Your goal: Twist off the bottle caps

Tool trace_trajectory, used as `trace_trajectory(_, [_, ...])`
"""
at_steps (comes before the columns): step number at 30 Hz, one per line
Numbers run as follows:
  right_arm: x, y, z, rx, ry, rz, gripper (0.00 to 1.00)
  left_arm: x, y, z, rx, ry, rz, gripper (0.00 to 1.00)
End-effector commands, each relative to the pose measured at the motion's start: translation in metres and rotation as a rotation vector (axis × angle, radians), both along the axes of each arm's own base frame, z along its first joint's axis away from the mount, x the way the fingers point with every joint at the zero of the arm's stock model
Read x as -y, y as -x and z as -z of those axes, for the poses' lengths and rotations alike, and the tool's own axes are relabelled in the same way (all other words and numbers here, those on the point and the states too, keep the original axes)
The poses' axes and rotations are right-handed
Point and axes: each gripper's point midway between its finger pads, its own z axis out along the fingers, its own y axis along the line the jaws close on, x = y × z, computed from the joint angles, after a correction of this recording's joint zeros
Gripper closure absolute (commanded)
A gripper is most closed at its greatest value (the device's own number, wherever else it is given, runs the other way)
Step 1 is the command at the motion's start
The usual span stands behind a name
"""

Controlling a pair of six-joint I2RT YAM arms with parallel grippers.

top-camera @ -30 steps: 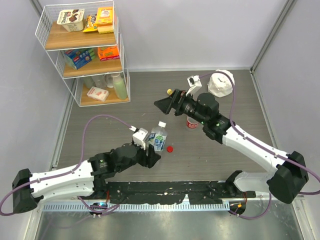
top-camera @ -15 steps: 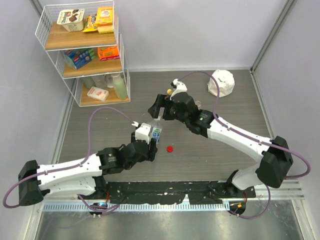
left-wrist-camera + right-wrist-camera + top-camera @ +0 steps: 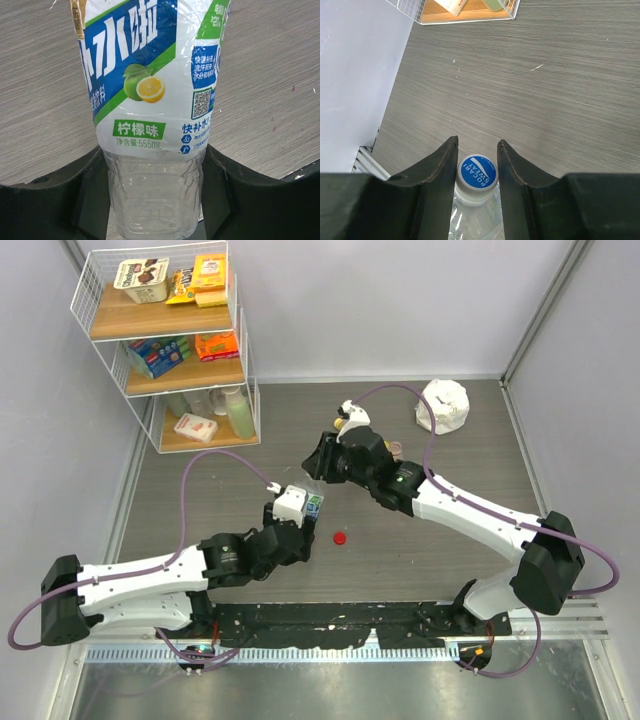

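A clear bottle (image 3: 150, 100) with a blue-white label is held tilted above the table, and my left gripper (image 3: 155, 200) is shut on its lower body. In the top view this bottle (image 3: 314, 506) sits between the two arms, its top hidden under my right gripper (image 3: 318, 472). The right wrist view looks straight down on its white cap with a blue top (image 3: 477, 172). My right gripper (image 3: 476, 143) is shut on that cap, one finger against each side. A loose red cap (image 3: 340, 537) lies on the table just right of the bottle.
A white wire shelf rack (image 3: 170, 340) with boxes and bottles stands at the back left. A crumpled white thing (image 3: 443, 405) lies at the back right. A small yellow top (image 3: 340, 424) peeks out beside the right wrist. Grey walls close in both sides.
My right gripper swung left and down over the bottle and closed on its cap. My left gripper shifted the bottle slightly up and left, keeping its grip.
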Motion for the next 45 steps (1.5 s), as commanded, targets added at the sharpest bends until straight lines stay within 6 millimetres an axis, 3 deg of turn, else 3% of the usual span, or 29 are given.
trace_trajectory(1, [-0.008, -0.003, -0.024, 0.044, -0.063, -0.006, 0.62, 0.0, -0.008, -0.026, 0.051, 0.07, -0.054, 1.0])
trace_trajectory(2, [-0.009, -0.002, -0.025, 0.042, -0.068, -0.013, 0.64, 0.0, -0.008, -0.026, 0.051, 0.069, -0.055, 1.0])
trace_trajectory(5, [-0.011, 0.001, -0.026, 0.036, -0.079, -0.026, 0.9, -0.001, -0.009, -0.026, 0.053, 0.064, -0.061, 1.0])
trace_trajectory(7, [-0.012, 0.002, -0.027, 0.037, -0.081, -0.034, 0.96, -0.001, -0.009, -0.026, 0.048, 0.057, -0.069, 1.0])
trace_trajectory(10, [-0.01, 0.003, -0.028, 0.044, -0.083, -0.032, 0.95, -0.002, -0.01, -0.027, 0.053, 0.05, -0.078, 1.0])
trace_trajectory(16, [-0.006, 0.005, -0.033, 0.063, -0.107, -0.031, 0.54, -0.002, -0.011, -0.029, 0.063, 0.039, -0.083, 1.0])
trace_trajectory(19, [-0.009, 0.006, -0.032, 0.055, -0.109, -0.041, 0.5, -0.001, -0.011, -0.03, 0.067, 0.034, -0.084, 1.0])
trace_trajectory(22, [-0.012, 0.006, -0.028, 0.041, -0.112, -0.048, 0.51, -0.001, -0.011, -0.03, 0.068, 0.027, -0.085, 1.0])
trace_trajectory(25, [-0.014, 0.007, -0.026, 0.033, -0.12, -0.055, 0.62, 0.0, -0.01, -0.031, 0.07, 0.026, -0.081, 1.0])
trace_trajectory(28, [-0.016, 0.008, -0.028, 0.034, -0.136, -0.066, 0.87, 0.0, -0.01, -0.031, 0.072, 0.022, -0.079, 1.0])
trace_trajectory(30, [-0.018, 0.009, -0.031, 0.043, -0.147, -0.078, 0.98, 0.0, -0.01, -0.03, 0.07, 0.019, -0.078, 1.0])
trace_trajectory(40, [-0.027, 0.03, -0.046, 0.096, -0.259, -0.247, 0.98, 0.002, -0.006, -0.031, 0.065, 0.03, -0.053, 1.0])
trace_trajectory(45, [-0.021, 0.042, -0.067, 0.167, -0.362, -0.377, 0.98, 0.006, 0.001, -0.031, 0.046, 0.065, -0.009, 1.0])
